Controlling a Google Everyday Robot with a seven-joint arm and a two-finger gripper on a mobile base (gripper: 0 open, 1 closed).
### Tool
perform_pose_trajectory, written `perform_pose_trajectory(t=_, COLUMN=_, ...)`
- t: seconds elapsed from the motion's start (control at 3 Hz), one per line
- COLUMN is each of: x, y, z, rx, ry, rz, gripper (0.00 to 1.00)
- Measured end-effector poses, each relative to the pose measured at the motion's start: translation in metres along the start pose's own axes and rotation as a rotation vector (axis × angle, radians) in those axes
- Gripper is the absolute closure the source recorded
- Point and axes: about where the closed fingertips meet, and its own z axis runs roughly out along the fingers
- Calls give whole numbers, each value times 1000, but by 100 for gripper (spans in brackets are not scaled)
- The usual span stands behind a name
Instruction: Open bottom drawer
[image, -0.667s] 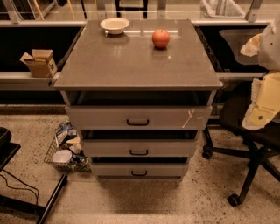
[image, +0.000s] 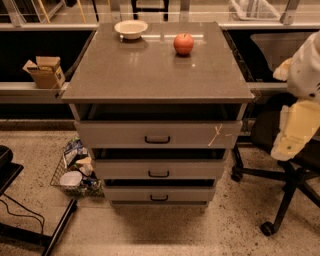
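So here's the setup: a grey cabinet (image: 150, 75) with a flat top sits in the middle of the view, with a pale bowl (image: 131, 28) near the back left of the top and a red apple (image: 183, 43) a bit to its right, the two well apart. There are three drawers stacked in the front. The top drawer (image: 125, 134) is the tallest and has a white scratch (image: 217, 135) near its right end, the middle drawer (image: 158, 167) is plain, and the bottom drawer (image: 130, 194) is the slimmest one, right down by the speckled floor (image: 165, 230), with a small dark handle (image: 159, 198) in the middle of its front. There's a dark strip above its front, same as with the other two. The robot's arm (image: 306, 65) comes in at the right edge, and the gripper (image: 292, 135), the cream-coloured end of it, hangs there above an office chair (image: 280, 170), off to the right of the top drawer and well apart from the bottom drawer's handle. Honestly I can't tell if it's open or closed from this angle, and I can't see anything in its hold. Off to the left there's a small open cardboard box (image: 44, 70) on a ledge (image: 20, 90), and a wire basket (image: 75, 172) full of wrappers and cups sits on the floor right beside the cabinet's lower left corner.
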Motion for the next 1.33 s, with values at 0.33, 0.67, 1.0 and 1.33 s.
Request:
perform_pose_trajectory(t=0.33, x=23, y=16, z=89, rx=-28, ry=53, rz=17, gripper=0)
perform_pose_trajectory(t=0.67, x=42, y=27, z=168, rx=-27, ry=105, rz=0, gripper=0)
perform_pose_trajectory(t=1.0, x=68, y=44, z=252, rx=-18, ry=94, rz=9, gripper=0)
perform_pose_trajectory(t=1.33, x=76, y=49, z=287, rx=-10, ry=92, rz=-4, gripper=0)
